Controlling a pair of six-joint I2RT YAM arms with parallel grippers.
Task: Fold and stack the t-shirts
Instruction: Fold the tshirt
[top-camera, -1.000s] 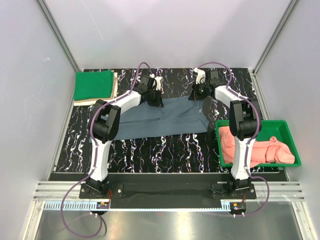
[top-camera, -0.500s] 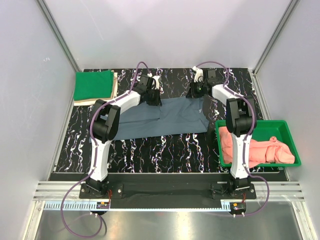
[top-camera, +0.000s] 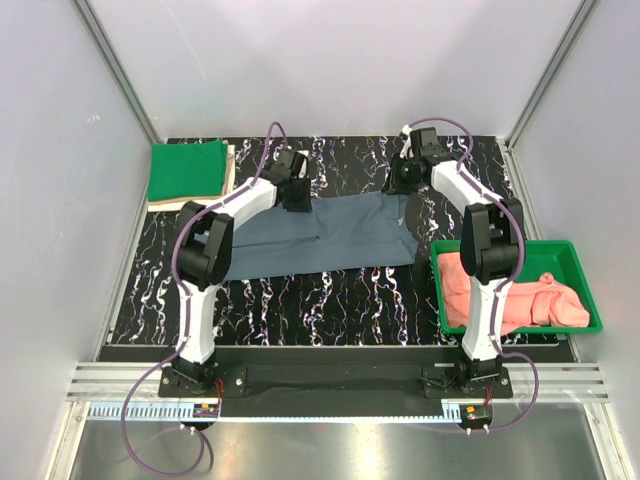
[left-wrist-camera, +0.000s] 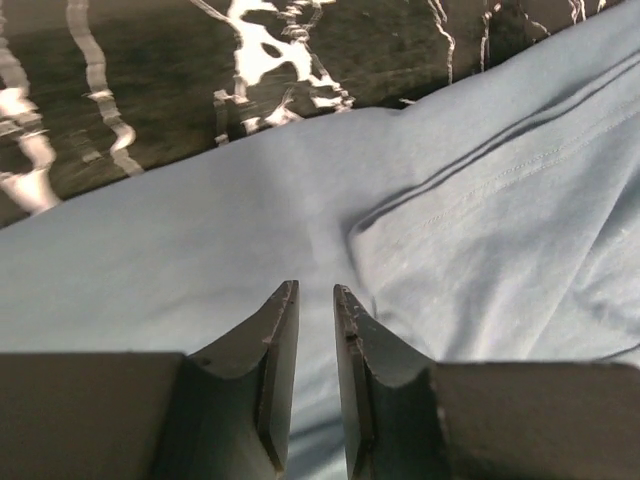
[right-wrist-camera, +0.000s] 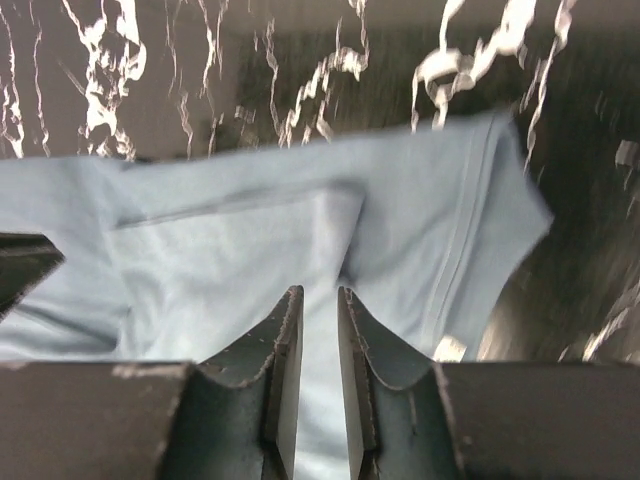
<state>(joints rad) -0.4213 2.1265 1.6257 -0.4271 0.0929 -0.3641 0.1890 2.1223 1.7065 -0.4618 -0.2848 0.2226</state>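
While the slate blue-grey t-shirt (top-camera: 325, 232) is lying spread across the middle of the marbled table (top-camera: 330, 290), both arms are reaching over its far edge. The left gripper (left-wrist-camera: 315, 290) is hovering just above the cloth beside a doubled-over seam, its jaws standing a narrow slit apart with nothing between them. The right gripper (right-wrist-camera: 320, 292) is hanging over the far right part near a sleeve, likewise slightly parted and empty.

The main risk is lying in that narrow gap. Coming down on doubled cloth, either gripper is likely to be catching only the top layer, or pushing the fabric into a ridge instead of taking it. Uneven pulls from the two sides would be skewing the fold. The shirt's right corner is sitting near the green tray (top-camera: 500, 243) holding the salmon-pink shirts (top-camera: 500, 295), so dragging could snag it there. The bright green shirt (top-camera: 187, 170) is waiting well apart at the far left.
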